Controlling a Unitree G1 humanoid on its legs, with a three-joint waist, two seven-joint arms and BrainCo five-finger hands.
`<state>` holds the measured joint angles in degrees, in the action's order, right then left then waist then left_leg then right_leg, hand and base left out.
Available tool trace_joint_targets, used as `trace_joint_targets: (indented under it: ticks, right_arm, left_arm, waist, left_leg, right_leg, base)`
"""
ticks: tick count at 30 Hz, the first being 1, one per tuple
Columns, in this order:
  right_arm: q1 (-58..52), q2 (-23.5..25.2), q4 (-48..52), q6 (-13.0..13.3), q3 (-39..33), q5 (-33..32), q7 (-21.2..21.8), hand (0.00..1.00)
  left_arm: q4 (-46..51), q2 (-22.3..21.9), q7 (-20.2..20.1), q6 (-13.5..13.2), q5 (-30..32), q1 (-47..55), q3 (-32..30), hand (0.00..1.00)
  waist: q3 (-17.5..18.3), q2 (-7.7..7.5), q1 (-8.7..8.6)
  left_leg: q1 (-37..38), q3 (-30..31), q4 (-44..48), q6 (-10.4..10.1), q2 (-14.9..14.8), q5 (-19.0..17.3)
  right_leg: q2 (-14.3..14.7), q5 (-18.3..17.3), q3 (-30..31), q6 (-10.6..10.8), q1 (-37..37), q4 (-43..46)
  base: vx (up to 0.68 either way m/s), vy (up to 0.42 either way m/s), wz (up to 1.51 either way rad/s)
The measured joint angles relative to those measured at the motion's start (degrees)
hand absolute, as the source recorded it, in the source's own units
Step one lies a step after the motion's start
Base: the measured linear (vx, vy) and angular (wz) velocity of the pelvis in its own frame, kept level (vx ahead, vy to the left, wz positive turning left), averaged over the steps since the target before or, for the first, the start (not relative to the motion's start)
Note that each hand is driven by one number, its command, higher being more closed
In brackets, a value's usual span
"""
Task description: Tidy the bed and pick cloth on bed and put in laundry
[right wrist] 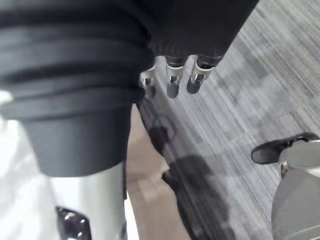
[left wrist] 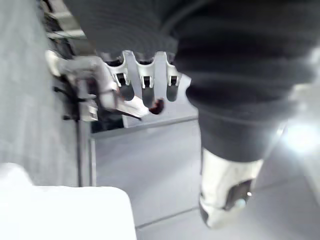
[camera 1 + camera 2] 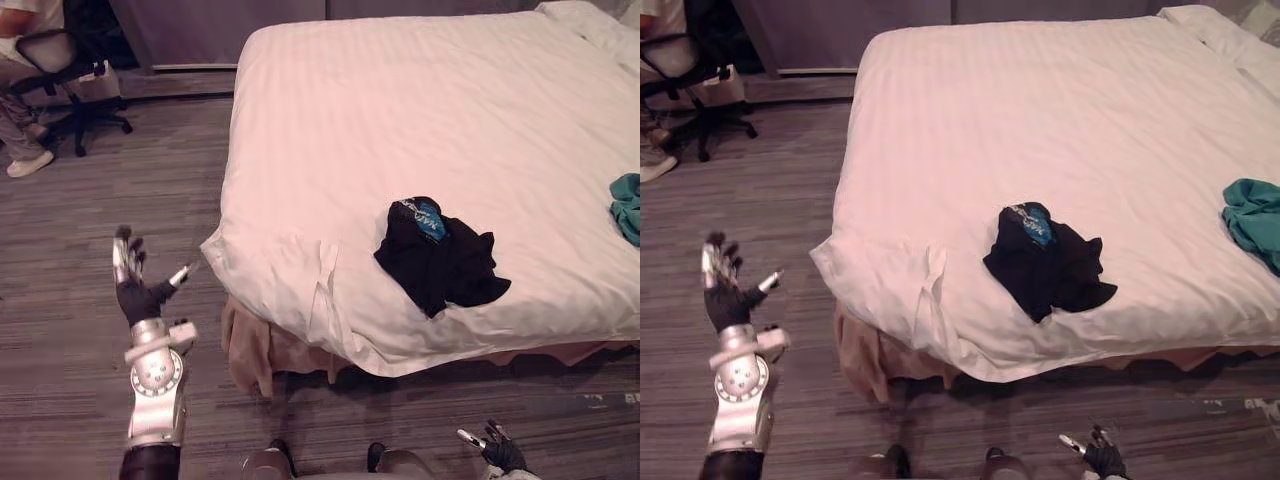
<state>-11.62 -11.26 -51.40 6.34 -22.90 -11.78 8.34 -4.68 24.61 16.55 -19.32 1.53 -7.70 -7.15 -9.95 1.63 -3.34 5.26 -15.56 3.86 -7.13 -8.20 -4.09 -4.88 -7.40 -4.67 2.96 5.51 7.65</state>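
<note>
The left hand (image 3: 135,290) is held up over the floor beside the bed (image 3: 420,100), fingers spread. The right hand (image 3: 500,452) hangs low, fingers loose and holding nothing. A black cloth (image 3: 440,258) lies on the bed near its front edge.

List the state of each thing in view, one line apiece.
White striped bed cover: smooth, rumpled at near corner.
Black crumpled garment: bunched, lying on the cover.
Teal cloth: crumpled at the cover's right side.
Left hand: open, empty, over floor.
Right hand: open, empty.
</note>
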Motion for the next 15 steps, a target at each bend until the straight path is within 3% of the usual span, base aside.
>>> trace_joint_targets:
  ticks: [3, 5, 9, 12, 13, 15]
  right_arm:
    - [0.27, -0.06, 0.19, -0.02, 1.28, 0.22, 0.34, 0.00]
    - [0.78, -0.06, 0.56, -0.12, 2.07, 0.51, 0.43, 0.00]
    - [1.71, -0.03, 1.07, -0.36, 3.60, 0.49, 0.47, 0.00]
    - [2.78, -0.03, 1.49, -0.33, 5.02, 0.30, -0.01, 0.00]
    - [3.52, 0.02, 1.85, -0.33, 5.42, -0.28, -0.37, 0.00]
    - [3.62, 0.02, 3.10, -0.34, 5.62, -1.86, -0.58, 0.00]
  left_arm:
    - [-8.81, 5.47, -2.73, 4.55, -0.31, -7.64, 5.45, 0.00]
    - [-13.60, 6.27, -3.46, 7.10, -0.25, -10.38, 8.49, 0.00]
    - [-22.32, 6.23, -4.44, 10.49, 1.58, -14.96, 15.76, 0.00]
    - [-25.53, 5.81, -4.67, 12.42, 4.09, -19.28, 19.25, 0.00]
    - [-26.65, 5.28, -5.63, 14.26, 4.22, -20.91, 19.68, 0.00]
    - [-29.19, 3.60, -5.79, 16.78, 5.22, -21.75, 19.67, 0.00]
  waist:
    - [0.43, 0.81, -0.64]
    - [0.24, 1.24, -1.15]
    - [-1.63, 1.12, -3.09]
    - [-4.80, -0.18, -4.35]
    - [-7.25, -0.60, -4.54]
    - [-8.80, -0.48, -4.92]
  left_leg:
    - [1.14, -2.18, -3.35, -0.43, -0.53, 1.69]
    - [0.75, -3.51, -4.25, -0.40, -0.90, 2.50]
    - [-1.45, -5.81, -4.81, 0.01, -0.80, 3.04]
    - [-5.83, -6.21, -3.73, 0.54, 0.15, 3.61]
    - [-6.95, -6.84, -2.58, 0.65, 0.12, 3.55]
    - [-7.52, -7.51, -2.76, 1.01, 0.11, 3.96]
  right_leg:
    - [1.01, 0.93, 0.83, -0.50, -1.20, -0.15]
    - [1.59, 2.25, 2.17, -0.55, -2.75, -0.39]
    - [1.88, 4.43, 3.71, -0.53, -5.90, -1.98]
    - [0.98, 4.66, 5.04, -0.38, -10.02, -2.25]
    - [0.77, 4.89, 5.30, -0.24, -10.68, -2.54]
    - [0.82, 5.52, 5.39, -0.30, -11.62, -2.69]
  base:
    - [-0.02, -0.033, -0.19]
    - [-0.07, -0.018, -0.43]
    - [-0.12, -0.002, -0.35]
    - [-0.19, -0.006, -0.16]
    - [-0.18, -0.019, -0.14]
    - [-0.17, -0.026, -0.13]
